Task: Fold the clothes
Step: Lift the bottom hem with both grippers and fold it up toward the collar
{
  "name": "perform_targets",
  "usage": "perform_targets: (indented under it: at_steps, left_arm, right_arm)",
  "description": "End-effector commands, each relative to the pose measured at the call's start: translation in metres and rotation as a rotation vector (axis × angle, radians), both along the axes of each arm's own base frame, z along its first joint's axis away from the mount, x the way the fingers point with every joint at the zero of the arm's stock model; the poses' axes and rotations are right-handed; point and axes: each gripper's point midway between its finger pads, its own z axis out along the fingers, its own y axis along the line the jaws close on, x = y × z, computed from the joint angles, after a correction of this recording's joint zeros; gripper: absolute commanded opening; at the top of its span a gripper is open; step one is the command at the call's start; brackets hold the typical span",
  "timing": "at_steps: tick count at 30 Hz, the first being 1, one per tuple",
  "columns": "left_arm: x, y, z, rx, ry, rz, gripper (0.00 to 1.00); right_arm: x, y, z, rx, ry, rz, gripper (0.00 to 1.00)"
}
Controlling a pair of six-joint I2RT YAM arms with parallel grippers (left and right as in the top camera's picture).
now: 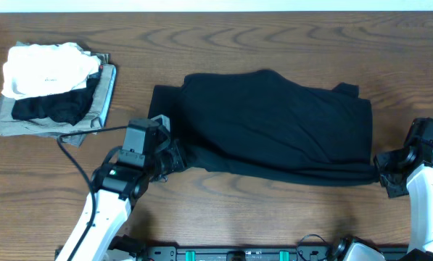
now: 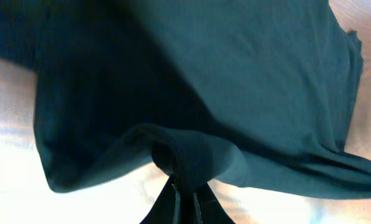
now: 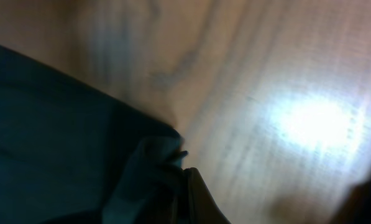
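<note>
Wooden table (image 1: 274,225), brown grain. A pale strip is seen along the far edge.

Left gripper (image 1: 174,159): closed on the black T-shirt (image 1: 274,123). In the left wrist view a ridge of dark cloth is seen pinched between the shut fingers (image 2: 168,208), with the rest of the shirt (image 2: 235,74) spread beyond them.

Right gripper (image 1: 383,170): set at the shirt's near right end. The right wrist view is blurred, but a small bunch of cloth (image 3: 148,162) is seen caught at the fingertips, so the gripper is judged clamped on the hem.

The shirt is laid as a wide band across the middle of the table, reaching toward the right edge. Its near border is held at both ends. A small flap is seen sticking out at its far right end. No print marks can be made out.

At the far left corner, well apart from the shirt, a pile is noted: a white folded garment (image 1: 46,69) on top, a dark piece under it, and grey folded garments (image 1: 104,94) beneath. A cable (image 1: 75,156) is seen running to the left arm.

Step judged in hand: both ends of the near border are gripped, ready to be laid down on the near side. A slight lift is evident already.

Next move: both ends should be lowered together and level. The cloth should be kept taut between them so the middle is not dragged. It should be laid down on the near side and let go only once the edges are matched. A slip from the thin right pinch should be watched for.
</note>
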Motion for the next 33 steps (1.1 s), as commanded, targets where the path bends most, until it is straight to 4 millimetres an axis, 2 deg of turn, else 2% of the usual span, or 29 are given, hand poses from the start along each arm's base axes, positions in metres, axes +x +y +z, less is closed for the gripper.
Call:
perform_targets:
  at_steps: [1,9,15,23,29,30,31,33]
  left_arm:
    - [0.017,0.006,0.0,0.066,-0.055,0.003,0.06]
    - [0.046,0.027,-0.004,0.208,-0.151,0.067,0.06]
    - [0.066,0.025,-0.004,0.234,-0.223,0.053,0.06]
    - [0.085,0.035,-0.016,0.31,-0.247,0.09,0.06]
    - [0.097,0.032,-0.024,0.338,-0.281,0.047,0.07]
    - [0.099,0.031,-0.024,0.34,-0.286,0.043,0.16]
    - [0.1,0.031,-0.026,0.34,-0.287,0.043,0.31]
    - [0.101,0.031,-0.027,0.34,-0.287,0.043,0.66]
  right_arm:
    - [0.014,-0.003,0.008,0.003,-0.071,-0.016,0.04]
    - [0.038,-0.004,-0.001,0.034,-0.126,-0.002,0.03]
    - [0.057,-0.002,-0.02,0.048,-0.125,0.029,0.01]
    - [0.086,0.009,-0.031,0.037,-0.166,0.102,0.04]
    - [0.09,0.006,-0.035,0.004,-0.157,0.092,0.05]
    - [0.09,0.006,-0.036,0.001,-0.156,0.091,0.05]
    - [0.091,0.005,-0.036,0.001,-0.157,0.092,0.06]
    - [0.093,0.005,-0.036,-0.004,-0.163,0.1,0.25]
